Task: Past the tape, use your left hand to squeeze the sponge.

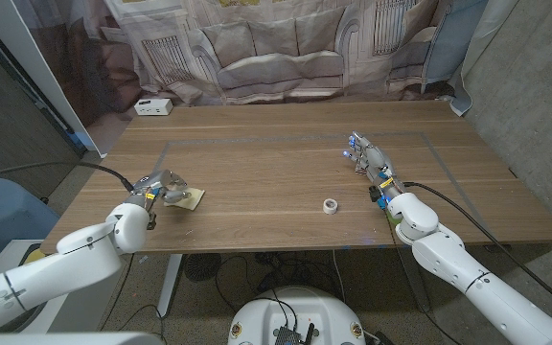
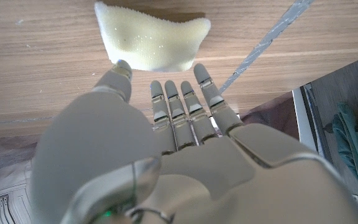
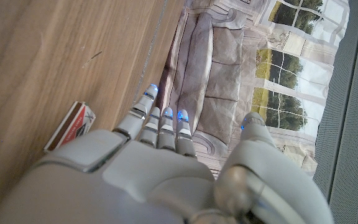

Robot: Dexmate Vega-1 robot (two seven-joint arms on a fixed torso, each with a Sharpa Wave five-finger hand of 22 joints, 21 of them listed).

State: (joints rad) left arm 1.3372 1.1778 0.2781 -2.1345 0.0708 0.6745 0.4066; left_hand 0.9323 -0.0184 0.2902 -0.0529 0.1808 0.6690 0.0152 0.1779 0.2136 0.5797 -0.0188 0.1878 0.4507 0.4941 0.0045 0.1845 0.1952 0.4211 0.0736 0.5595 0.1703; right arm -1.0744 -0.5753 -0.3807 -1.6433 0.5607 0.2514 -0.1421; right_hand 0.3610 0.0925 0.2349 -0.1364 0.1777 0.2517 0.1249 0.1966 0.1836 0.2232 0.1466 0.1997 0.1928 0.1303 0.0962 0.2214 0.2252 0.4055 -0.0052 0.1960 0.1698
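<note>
I have the left hand (image 1: 157, 188) down at the near left of the wooden table (image 1: 286, 163), right up against the sponge (image 1: 188, 198). The sponge, pale yellow, lies flat on the wood just inside the grey tape line (image 1: 157, 163) that marks out the rectangle. In the left wrist view the sponge (image 2: 151, 42) sits just ahead of my fingertips (image 2: 204, 73), with the thumb tip touching its near edge; the fingers are straight and loosely apart, holding nothing. So I judge this as the release step: hand at the sponge, squeeze already made.

Next I need to open the hand further and draw it away, leaving the sponge on the table. It is soft and thin, so I expect it to slide on the wood if I push it.

My right hand (image 1: 372, 161) waits on the far right side, fingers extended and apart, empty, with blue lights at the tips (image 3: 150, 92). A small matchbox (image 3: 71, 126) lies beside it, and a little roll of tape (image 1: 330, 205) sits near the table's front middle. A white box (image 1: 152, 106) stands at the far left corner.
</note>
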